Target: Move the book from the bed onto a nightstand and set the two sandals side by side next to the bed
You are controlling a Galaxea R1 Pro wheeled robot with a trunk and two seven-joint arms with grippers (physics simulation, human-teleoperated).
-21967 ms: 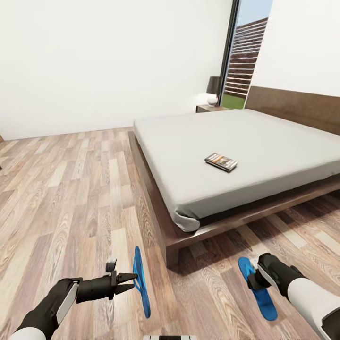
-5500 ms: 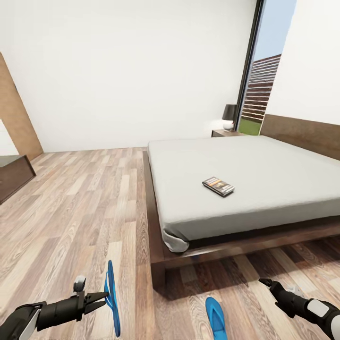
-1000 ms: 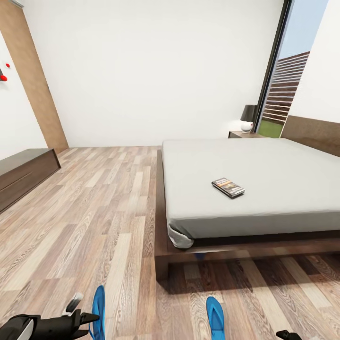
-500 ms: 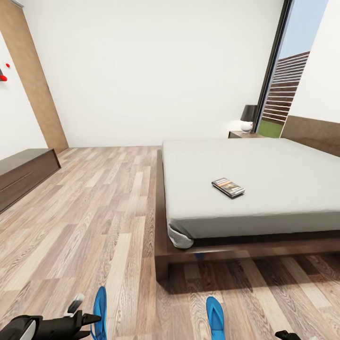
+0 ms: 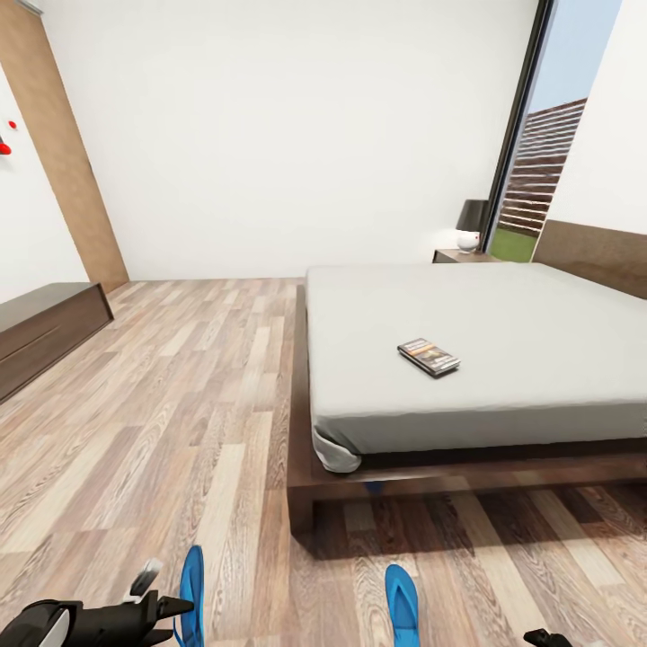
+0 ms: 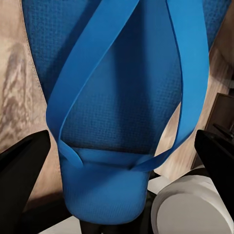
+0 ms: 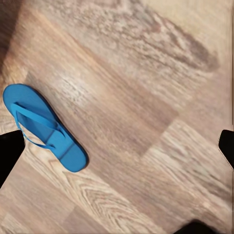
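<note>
The book (image 5: 429, 357) lies flat on the off-white mattress of the bed (image 5: 503, 395), near its foot end. A nightstand (image 5: 458, 256) stands at the bed's far corner. My left gripper (image 5: 175, 607) is low at the head view's bottom edge, shut on one blue sandal (image 5: 190, 589). Up close, that sandal's (image 6: 122, 97) heel sits between the black fingers (image 6: 24, 163). The other sandal (image 5: 402, 604) lies flat on the floor in front of the bed's near long side. My right gripper (image 7: 117, 146) hangs open above the floor beside that sandal (image 7: 44, 129), apart from it.
A lamp (image 5: 469, 220) stands on the nightstand. A long low wooden bench (image 5: 45, 337) runs along the left wall beside a wooden panel (image 5: 63, 153). A tall window (image 5: 539, 153) is behind the bed. Wood floor (image 5: 180, 386) stretches along the bed's left side.
The whole view has shifted slightly, so the camera moved. The left gripper still holds its sandal, and the other sandal and the book lie where they were.
</note>
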